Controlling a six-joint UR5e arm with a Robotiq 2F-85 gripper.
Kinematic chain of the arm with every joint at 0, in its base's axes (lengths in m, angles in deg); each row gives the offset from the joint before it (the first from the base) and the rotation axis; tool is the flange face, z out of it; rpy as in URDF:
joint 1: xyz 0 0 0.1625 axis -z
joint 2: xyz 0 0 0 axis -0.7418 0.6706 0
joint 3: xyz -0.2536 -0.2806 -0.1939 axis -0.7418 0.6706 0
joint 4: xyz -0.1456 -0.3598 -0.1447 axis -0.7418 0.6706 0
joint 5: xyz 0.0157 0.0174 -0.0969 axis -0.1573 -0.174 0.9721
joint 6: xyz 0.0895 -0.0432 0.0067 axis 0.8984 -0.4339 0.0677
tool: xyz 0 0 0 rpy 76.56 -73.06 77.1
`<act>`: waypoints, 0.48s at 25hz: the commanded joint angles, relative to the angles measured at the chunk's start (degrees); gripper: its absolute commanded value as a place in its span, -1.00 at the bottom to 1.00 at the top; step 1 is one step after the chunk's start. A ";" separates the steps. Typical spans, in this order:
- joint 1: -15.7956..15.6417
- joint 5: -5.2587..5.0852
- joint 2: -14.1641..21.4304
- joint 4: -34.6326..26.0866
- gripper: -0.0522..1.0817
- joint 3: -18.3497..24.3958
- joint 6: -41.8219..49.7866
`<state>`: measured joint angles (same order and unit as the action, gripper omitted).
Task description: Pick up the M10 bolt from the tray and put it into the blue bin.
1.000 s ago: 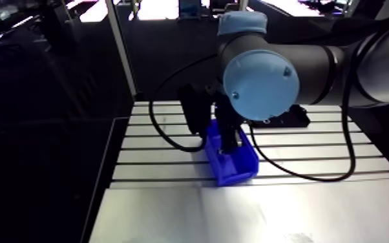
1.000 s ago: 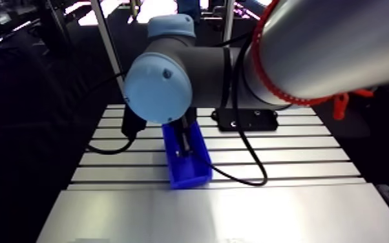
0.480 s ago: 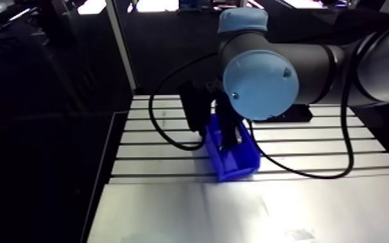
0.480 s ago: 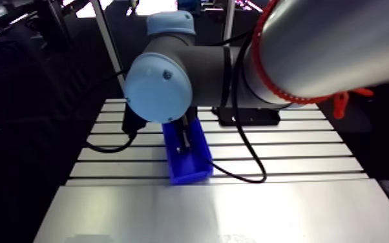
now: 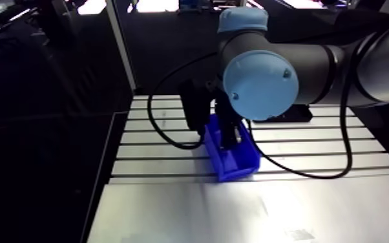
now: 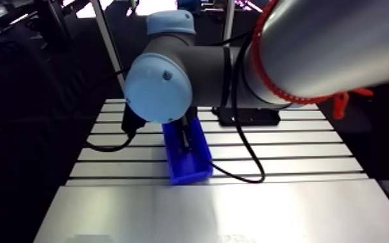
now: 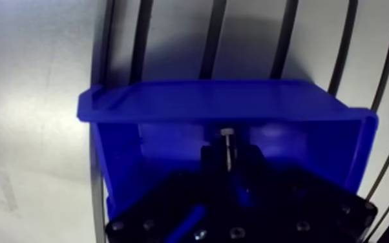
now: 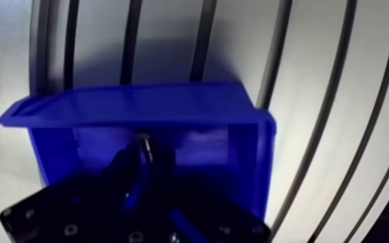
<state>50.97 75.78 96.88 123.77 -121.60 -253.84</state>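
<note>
The blue bin (image 7: 171,103) stands on the slotted table, with my gripper (image 7: 228,156) lowered inside it. A small metal bolt (image 7: 227,139) sticks out upright from between the dark fingertips (image 7: 210,158), which are shut on it. The bolt's tip is near the bin's inner far wall. In the arm view the gripper (image 5: 228,139) reaches down into the bin (image 5: 239,167) below the wrist joint. The black tray (image 6: 256,118) lies behind the arm, mostly hidden by it.
The slotted aluminium table (image 5: 313,152) runs around the bin, and a smooth metal plate (image 5: 236,210) covers the near side. An upright frame post (image 5: 123,48) stands at the table's far left corner. A black cable (image 5: 171,139) loops beside the bin.
The arm view shifted slightly just before. The gripper has stayed inside the blue bin, still shut on the bolt.
</note>
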 commanded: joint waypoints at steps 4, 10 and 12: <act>0.08 -0.40 0.17 0.03 -0.06 -0.04 0.72; 0.08 -0.84 0.87 -0.14 -0.31 0.05 1.15; -0.01 -0.84 1.66 -0.14 -0.40 -0.04 1.77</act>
<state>51.04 75.07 97.43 123.74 -121.60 -253.04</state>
